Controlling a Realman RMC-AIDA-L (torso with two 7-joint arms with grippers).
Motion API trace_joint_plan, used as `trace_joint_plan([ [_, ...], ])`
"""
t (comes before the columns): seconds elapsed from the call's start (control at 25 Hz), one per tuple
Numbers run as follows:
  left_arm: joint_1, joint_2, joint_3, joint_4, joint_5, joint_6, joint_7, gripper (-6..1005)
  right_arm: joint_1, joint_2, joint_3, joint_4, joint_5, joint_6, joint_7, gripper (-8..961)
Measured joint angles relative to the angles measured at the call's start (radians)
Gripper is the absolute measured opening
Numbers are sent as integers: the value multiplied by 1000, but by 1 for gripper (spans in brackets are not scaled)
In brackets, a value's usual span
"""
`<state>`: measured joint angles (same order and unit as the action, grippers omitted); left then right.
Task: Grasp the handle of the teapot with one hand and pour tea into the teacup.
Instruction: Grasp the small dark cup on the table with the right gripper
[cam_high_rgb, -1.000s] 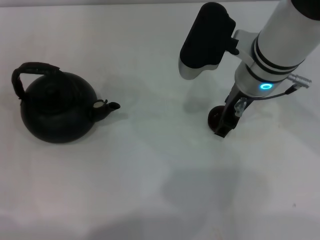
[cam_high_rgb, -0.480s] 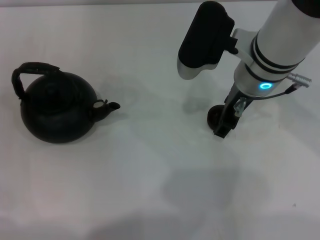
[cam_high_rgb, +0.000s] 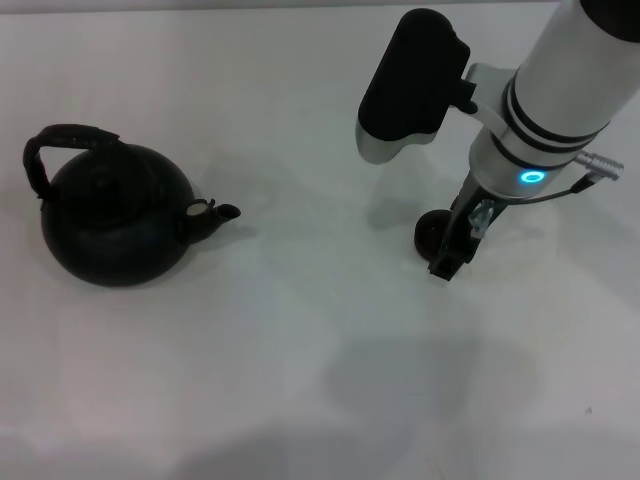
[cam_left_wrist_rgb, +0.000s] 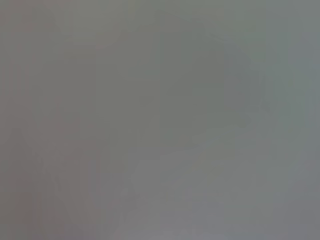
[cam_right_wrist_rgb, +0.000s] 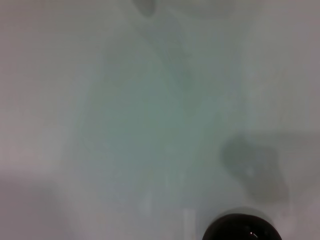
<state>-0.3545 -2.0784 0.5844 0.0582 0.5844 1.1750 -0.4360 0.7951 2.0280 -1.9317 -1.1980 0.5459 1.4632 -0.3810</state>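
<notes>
The teapot (cam_high_rgb: 115, 215) is set on the white table (cam_high_rgb: 300, 380) at the robot's left, upright, with its spout turned toward the teacup (cam_high_rgb: 433, 233), which is placed well apart on the right. That layout is judged to leave room for the pot to be lifted by its arched handle (cam_high_rgb: 62, 145) and carried across for pouring; the handle stands free, with nothing touching it.

The right gripper (cam_high_rgb: 449, 255) is lowered at the teacup, its dark fingers seen just against the cup's near side in the head view. It is judged that the cup is being steadied or positioned, although contact cannot be confirmed. How far the fingers are spread cannot be told. In the right wrist view only the cup's dark rim (cam_right_wrist_rgb: 240, 229) is caught at the frame's edge.

The left gripper is not seen in any view; the left wrist view shows nothing but a blank surface.
</notes>
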Motion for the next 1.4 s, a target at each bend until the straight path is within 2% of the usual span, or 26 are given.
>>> trace_joint_plan([
  [1.4, 0, 0, 0, -7, 0, 2, -27, 846, 17, 0, -50, 24, 35, -31, -3, 826],
])
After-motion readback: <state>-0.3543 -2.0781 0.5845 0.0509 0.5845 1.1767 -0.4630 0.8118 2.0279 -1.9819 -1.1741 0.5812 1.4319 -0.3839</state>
